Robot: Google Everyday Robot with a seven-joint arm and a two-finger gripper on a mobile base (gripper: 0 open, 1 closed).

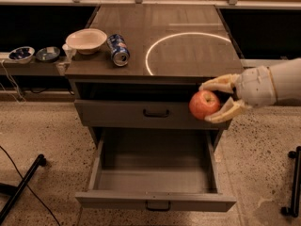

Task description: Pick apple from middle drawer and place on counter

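1. We see the gripper [211, 102] in the air in front of the cabinet's right front corner, reaching in from the right of the view, with its white arm [277, 84] behind it.
2. Its two tan fingers [220, 84] are clamped on the apple [203, 105], one above and one below the fruit.
3. The apple sits at the gripper's tip, off every surface, in front of the right end of the top drawer front [122, 113].
4. The middle drawer [155, 200] lies below the gripper and to its left in the view, pulled well out, with its grey floor showing.
5. The counter [188, 22] is just beyond the gripper; the gripper is about level with the counter's front edge.
6. On the counter, the white circle [149, 55] is up and left of the gripper.
7. Farther left of the gripper, a blue can [118, 50] lies on its side beside a white bowl [86, 40].
8. Two small bowls [21, 54] rest on the side shelf, farthest from the gripper.
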